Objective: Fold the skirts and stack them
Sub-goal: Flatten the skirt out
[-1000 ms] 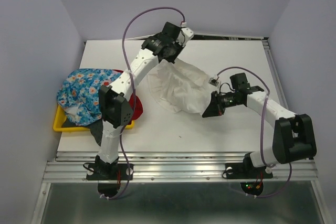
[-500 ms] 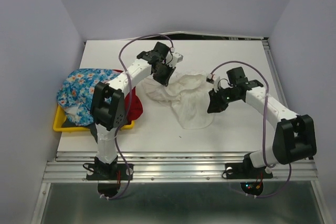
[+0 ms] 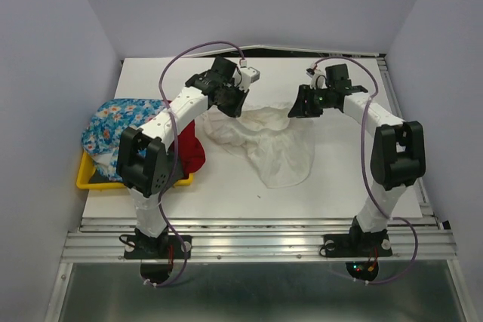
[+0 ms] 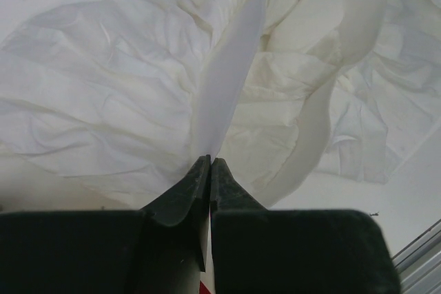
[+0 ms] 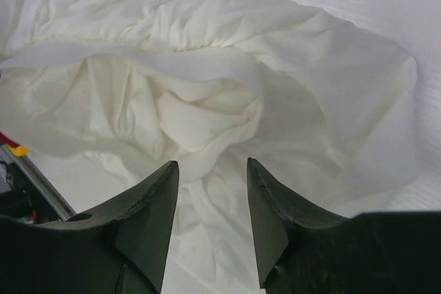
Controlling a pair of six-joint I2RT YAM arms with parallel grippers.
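Observation:
The thin white skirt (image 3: 273,147) lies crumpled and spread on the middle of the table. My left gripper (image 3: 232,103) is at its back left edge, and in the left wrist view (image 4: 210,162) it is shut on a taut white band of the skirt (image 4: 103,101). My right gripper (image 3: 296,108) hovers at the skirt's back right edge. In the right wrist view this gripper (image 5: 212,164) stands open over the skirt's folds (image 5: 207,101), gripping nothing. The blue flowered skirt (image 3: 121,130) and the red skirt (image 3: 196,152) are piled at the left.
A yellow tray (image 3: 87,180) under the piled skirts sits at the table's left edge. The left arm reaches over that pile. Walls close in the table at the back and both sides.
The right gripper moved toward the back of the table. The white skirt shifted but stayed crumpled. The right gripper opened and let go of the cloth.

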